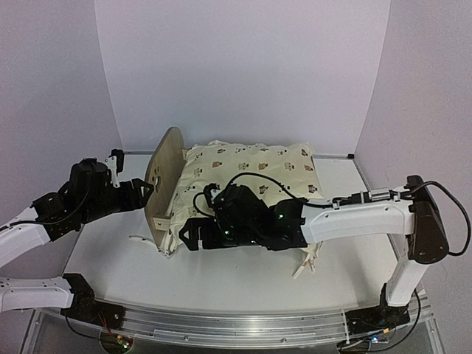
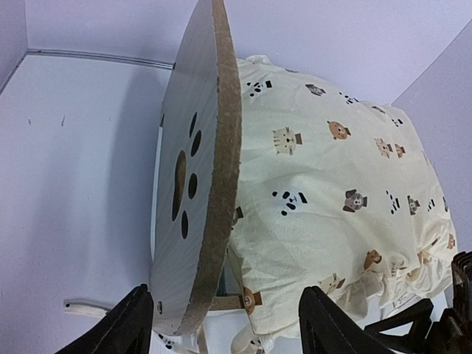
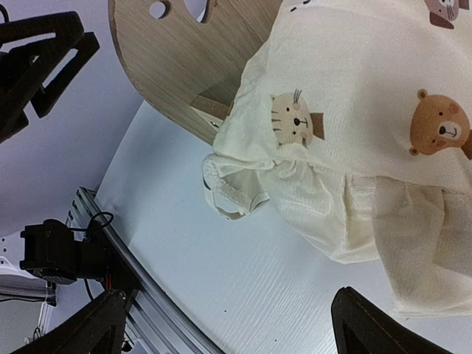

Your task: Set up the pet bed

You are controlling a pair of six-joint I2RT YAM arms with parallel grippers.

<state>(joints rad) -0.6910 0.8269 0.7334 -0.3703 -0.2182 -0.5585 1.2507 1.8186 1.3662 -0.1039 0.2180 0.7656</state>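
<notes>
The pet bed (image 2: 181,103) is pale matt wood with fine grain, its cut edge rough and fibrous. The cushion (image 2: 324,162) is soft cream printed cloth, wrinkled. The counter (image 3: 221,273) looks smooth, white, matt.

The pet bed (image 1: 166,175) shows pale, light-brown wood grain, its headboard marked by a dark paw-print pattern. To its right, the cream cushion (image 1: 254,168) carries a scattered print of brown bears, tan cats and black-and-white pandas. The desk (image 1: 243,284) is white. Black fingers (image 2: 129,324) tip white-and-black arms (image 1: 361,217) before pale lilac walls (image 1: 243,66).
</notes>
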